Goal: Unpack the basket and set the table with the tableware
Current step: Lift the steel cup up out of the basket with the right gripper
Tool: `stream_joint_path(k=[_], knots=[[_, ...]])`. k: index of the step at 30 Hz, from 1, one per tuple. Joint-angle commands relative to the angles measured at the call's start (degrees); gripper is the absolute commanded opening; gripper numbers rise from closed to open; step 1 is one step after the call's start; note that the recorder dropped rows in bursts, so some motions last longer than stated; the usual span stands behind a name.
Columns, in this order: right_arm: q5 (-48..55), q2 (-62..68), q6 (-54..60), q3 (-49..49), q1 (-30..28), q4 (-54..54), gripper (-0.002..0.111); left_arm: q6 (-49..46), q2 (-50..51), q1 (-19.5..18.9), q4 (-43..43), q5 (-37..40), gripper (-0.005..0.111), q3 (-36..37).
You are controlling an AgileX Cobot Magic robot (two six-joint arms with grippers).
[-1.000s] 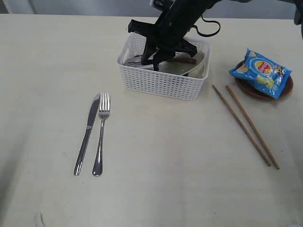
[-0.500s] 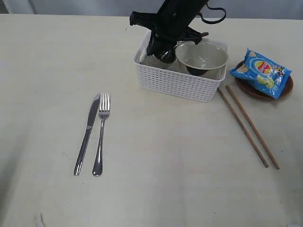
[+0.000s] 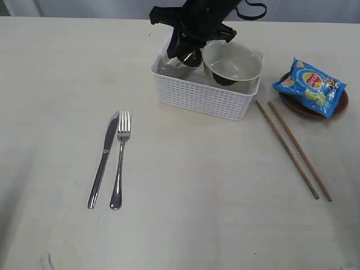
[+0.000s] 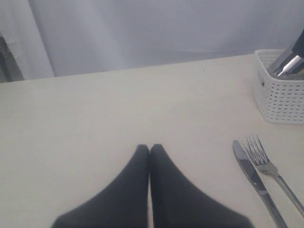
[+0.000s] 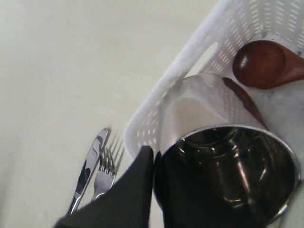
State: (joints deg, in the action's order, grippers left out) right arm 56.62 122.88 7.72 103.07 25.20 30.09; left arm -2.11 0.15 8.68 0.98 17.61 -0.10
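Observation:
The white basket (image 3: 202,97) stands at the back of the table (image 3: 197,185). My right gripper (image 3: 188,54) is over its left half, shut on the rim of the shiny steel cup (image 5: 228,175), one finger outside and one inside. The cup (image 3: 192,58) hangs tilted above the basket. A white bowl (image 3: 232,63) sits in the basket's right half, and the wooden spoon (image 5: 266,64) lies on the basket floor. Knife (image 3: 103,159) and fork (image 3: 120,159) lie side by side at the left. My left gripper (image 4: 149,148) is shut and empty over bare table.
Two wooden chopsticks (image 3: 292,149) lie slanted right of the basket. Behind them a dark brown plate (image 3: 339,104) carries a blue snack bag (image 3: 309,84). The knife (image 4: 254,178) and fork (image 4: 268,166) lie beside the left gripper.
My right gripper has shut on the cup and risen with it. The basket has slid to the right, then a little back. The bowl now faces up.

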Motion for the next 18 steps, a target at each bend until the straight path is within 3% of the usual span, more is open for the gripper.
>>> stream_joint_path(k=[1, 18], knots=[[-0.4, -1.3, 1.5, 0.1, -0.4, 1.6, -0.001, 0.2, -0.2, -0.1, 0.2, -0.5, 0.0, 0.1], [-3.8, -1.2, 7.2, 0.1, -0.4, 2.8, -0.001, 0.2, -0.2, -0.1, -0.2, -0.5, 0.0, 0.1]])
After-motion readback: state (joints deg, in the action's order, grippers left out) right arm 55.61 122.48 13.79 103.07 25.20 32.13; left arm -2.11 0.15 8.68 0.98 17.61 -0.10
